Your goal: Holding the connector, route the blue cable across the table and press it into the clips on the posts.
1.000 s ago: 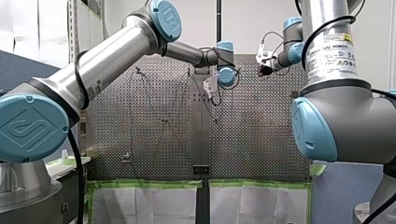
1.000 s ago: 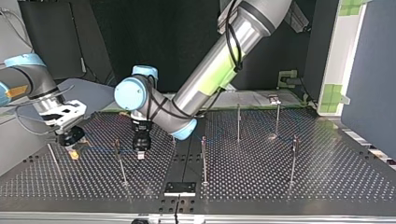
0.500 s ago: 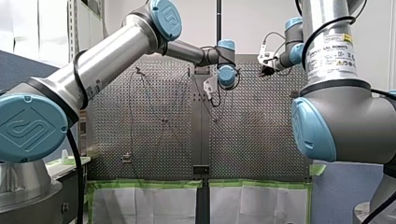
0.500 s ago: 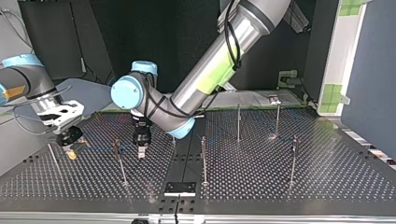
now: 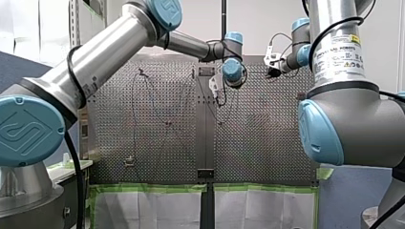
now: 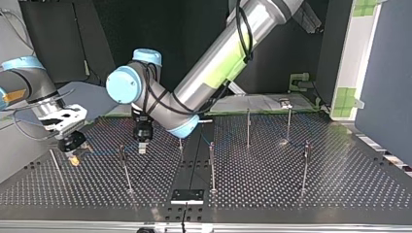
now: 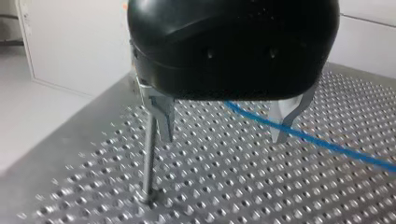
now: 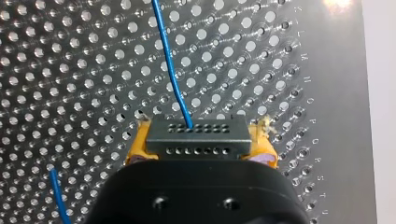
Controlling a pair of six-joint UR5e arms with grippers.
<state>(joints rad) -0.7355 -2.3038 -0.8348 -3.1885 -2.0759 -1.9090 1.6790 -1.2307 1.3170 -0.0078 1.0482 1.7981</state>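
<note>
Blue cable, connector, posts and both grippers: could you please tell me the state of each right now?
Connector: gripped, cable end plugged into it.
Right gripper: shut on the connector.
Left gripper: open, holding nothing.
Blue cable: runs under the left gripper, ungripped; whether it is clipped cannot be told.
Posts: upright.
</note>
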